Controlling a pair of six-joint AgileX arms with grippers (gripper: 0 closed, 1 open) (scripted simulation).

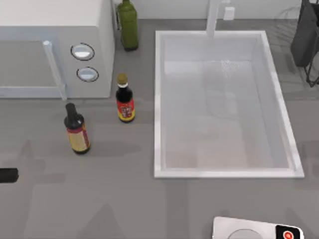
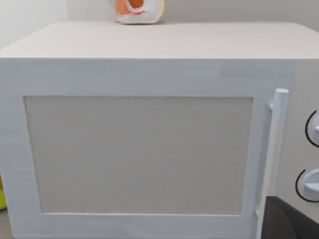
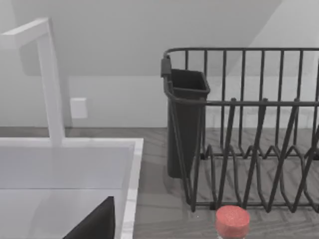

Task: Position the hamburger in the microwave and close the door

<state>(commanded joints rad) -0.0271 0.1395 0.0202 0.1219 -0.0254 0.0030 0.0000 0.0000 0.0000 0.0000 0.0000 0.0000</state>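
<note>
Package (image 2: 139, 11) atop closed microwave (image 2: 149, 74), beyond left hand; hand state indiscernible.

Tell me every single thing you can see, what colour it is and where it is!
microwave: one, white, table's back left; door shut, grey window, white bar handle
dials: two, silver, on the microwave's front
package: one, orange and white, on top of the microwave, at the back
green bottle: one, right of the microwave
dark sauce bottles: two, in front of the microwave
sink: one, white, right of centre
faucet: one, white, behind the sink
dish rack: one, black, back right
white device: one, red button, front edge
</note>
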